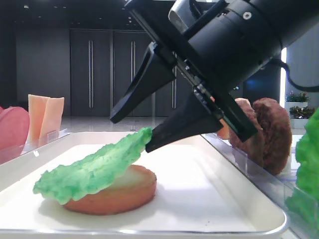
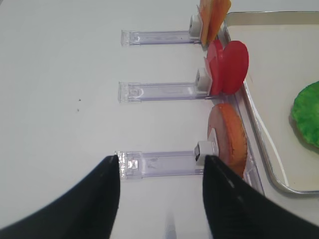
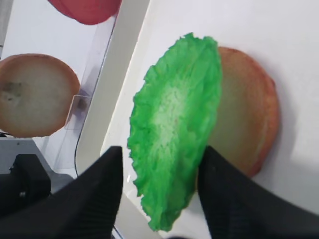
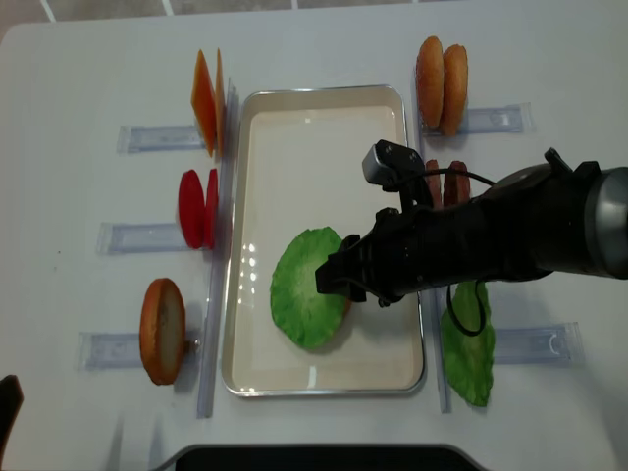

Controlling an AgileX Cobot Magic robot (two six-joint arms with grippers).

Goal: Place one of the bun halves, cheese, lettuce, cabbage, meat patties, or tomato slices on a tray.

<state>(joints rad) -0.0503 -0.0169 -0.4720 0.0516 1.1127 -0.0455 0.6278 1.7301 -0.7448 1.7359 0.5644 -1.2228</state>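
Note:
A frilly green lettuce [image 1: 94, 172] leaf lies tilted on a flat bun half [image 1: 117, 194] in the cream tray [image 1: 224, 199]. Its raised edge leans against the lower finger of my right gripper [image 1: 130, 132]. That gripper is open, with one finger on each side of the leaf's edge. In the right wrist view the lettuce [image 3: 172, 124] lies between the spread fingers of the gripper [image 3: 162, 152] and covers part of the bun half [image 3: 244, 119]. From above, the lettuce [image 4: 306, 287] sits low in the tray [image 4: 324, 128]. My left gripper [image 2: 160, 162] is open over the bare table, left of the tray.
Clear holders along the tray's left hold cheese [image 4: 204, 101], tomato slices [image 4: 198, 208] and a bun half [image 4: 162, 331]. On the right stand more buns [image 4: 442, 71], meat patties [image 4: 442, 182] and another lettuce leaf [image 4: 469, 343].

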